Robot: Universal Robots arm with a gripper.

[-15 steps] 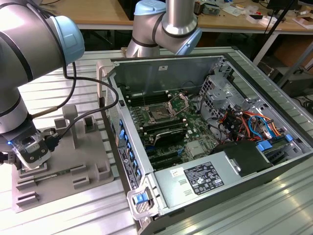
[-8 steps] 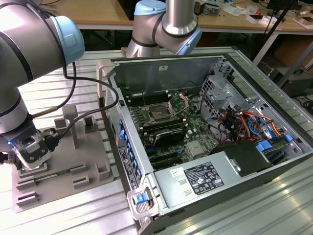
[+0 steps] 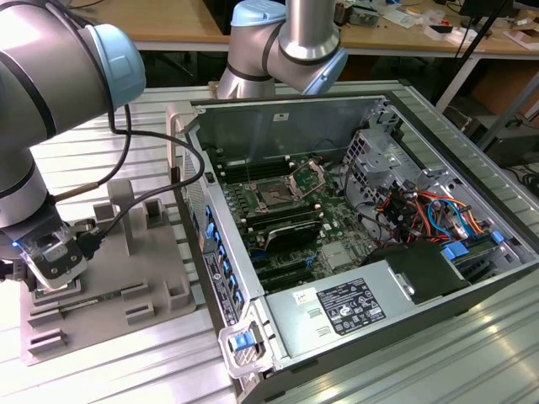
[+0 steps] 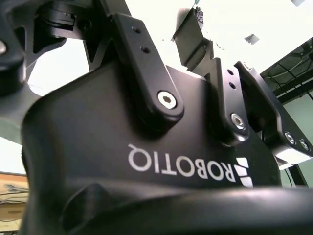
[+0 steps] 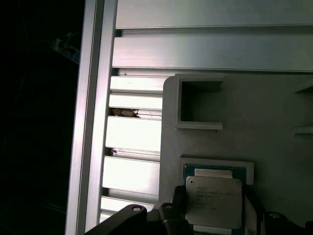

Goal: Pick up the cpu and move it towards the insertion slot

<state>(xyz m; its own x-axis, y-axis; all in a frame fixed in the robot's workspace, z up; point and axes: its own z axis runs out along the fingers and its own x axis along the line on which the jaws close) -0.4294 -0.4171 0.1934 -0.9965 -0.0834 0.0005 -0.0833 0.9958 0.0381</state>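
cpu [image 5: 213, 200] is sitting in its pocket [image 5: 217, 161] of the grey tray [image 3: 126, 282] (silver lid facing the camera). The gripper [image 3: 52, 268] has its jaws closed against two opposite edges of it. The insertion slot [image 3: 274, 196] is inside the open computer case [image 3: 278, 118], well apart, around 2 o'clock from the tray in the exterior view. Both containers rest on the slatted metal desk [image 3: 421, 370].
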